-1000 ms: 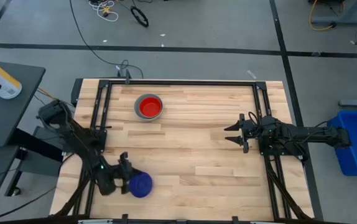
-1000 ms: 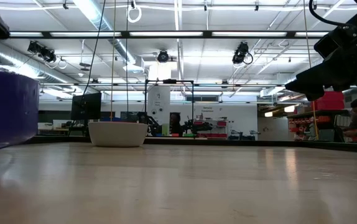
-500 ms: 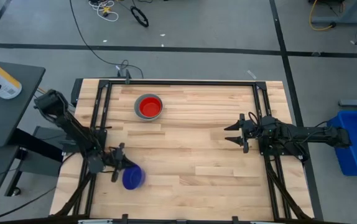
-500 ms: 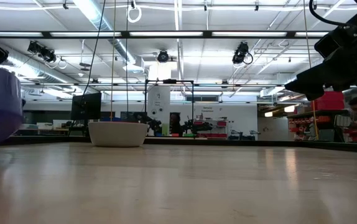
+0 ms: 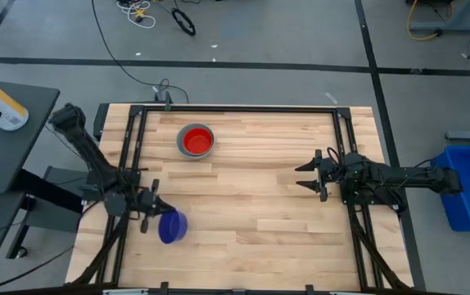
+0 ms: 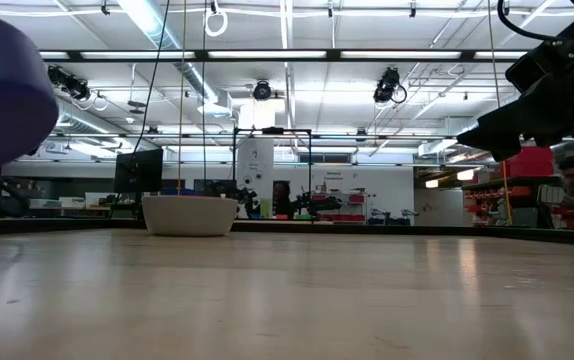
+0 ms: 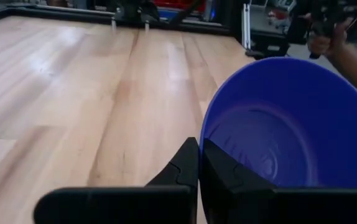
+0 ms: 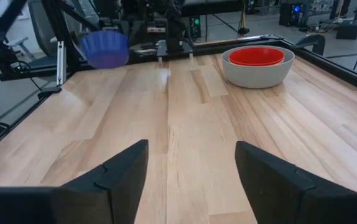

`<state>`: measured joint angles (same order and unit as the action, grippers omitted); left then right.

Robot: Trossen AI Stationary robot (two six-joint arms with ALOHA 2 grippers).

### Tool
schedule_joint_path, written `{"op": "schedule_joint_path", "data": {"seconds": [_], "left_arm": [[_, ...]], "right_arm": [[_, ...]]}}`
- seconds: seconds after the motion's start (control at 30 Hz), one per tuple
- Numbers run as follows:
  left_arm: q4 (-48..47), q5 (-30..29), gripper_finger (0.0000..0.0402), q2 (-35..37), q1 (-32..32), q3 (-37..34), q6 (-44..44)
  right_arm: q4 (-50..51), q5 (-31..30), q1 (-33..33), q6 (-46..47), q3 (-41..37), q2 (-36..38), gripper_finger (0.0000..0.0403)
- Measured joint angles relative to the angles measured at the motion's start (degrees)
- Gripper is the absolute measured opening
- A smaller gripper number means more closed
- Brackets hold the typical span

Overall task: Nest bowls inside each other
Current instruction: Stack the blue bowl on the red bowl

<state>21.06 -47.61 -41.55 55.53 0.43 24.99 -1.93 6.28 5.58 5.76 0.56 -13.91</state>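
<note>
A dark blue bowl [image 5: 172, 227] hangs in the air over the table's near left part, with my left gripper [image 5: 151, 216] shut on it; it also shows in the right wrist view as the blue bowl [image 8: 106, 48]. A red bowl [image 5: 197, 141] sits nested inside a grey bowl [image 5: 183, 144], which stands on its base at the far left of the table. My right gripper [image 5: 307, 176] waits open near the table's right edge, with nothing between its fingers. My left gripper pinches the dark blue bowl's wall at the rim [image 7: 204, 140], one finger inside the bowl and one outside. The fingers come roughly level from the table's left side. The bowl is lifted clear of the table, its opening tilted toward the wrist.
Bare wood lies between the held bowl and the grey bowl [image 8: 256, 68]. A black frame [image 5: 235, 108] borders the table. A blue bin [image 5: 464, 188] stands right of the table. A person's arm [image 7: 352, 59] shows beyond the table.
My left gripper has drawn back toward the table's left edge and a little toward the far edge, lifting the dark blue bowl from near the table top to well clear of it. The wrist has tipped up and rolled somewhat, and the bowl has turned with it.
</note>
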Motion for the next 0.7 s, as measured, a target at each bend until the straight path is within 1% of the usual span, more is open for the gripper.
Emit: {"op": "schedule_joint_path", "data": {"seconds": [0.2, 0.27, 0.37, 0.43, 0.53, 0.7], "left_arm": [[-15.97, 0.38, 0.0006, 21.09, 0.0, 0.01, -1.81], [-16.52, 0.99, 0.0006, 26.79, 0.02, 0.07, -5.07], [-16.57, 3.28, 0.0006, 33.27, 0.09, 0.11, -10.85], [-16.6, 3.92, 0.0006, 36.2, 0.07, 0.11, -13.99], [-16.75, 4.0, 0.0006, 38.79, -0.43, 0.13, -17.95], [-17.01, 5.1, 0.0005, 39.46, -4.37, 0.13, -19.91]], "right_arm": [[0.0, 0.04, 0.0, 0.0, 0.0, 0.0, 0.026], [0.0, 0.04, 0.0, 0.0, 0.0, 0.0, 0.0262], [0.0, 0.14, -0.02, 0.0, -0.02, 0.0, 0.0265], [0.0, 0.42, -0.02, -0.1, 0.0, 0.0, 0.0266], [0.0, 1.61, -0.02, -0.48, -0.01, 0.01, 0.0265], [0.0, 1.86, -0.04, -0.63, 0.0, 0.0, 0.0254]]}}
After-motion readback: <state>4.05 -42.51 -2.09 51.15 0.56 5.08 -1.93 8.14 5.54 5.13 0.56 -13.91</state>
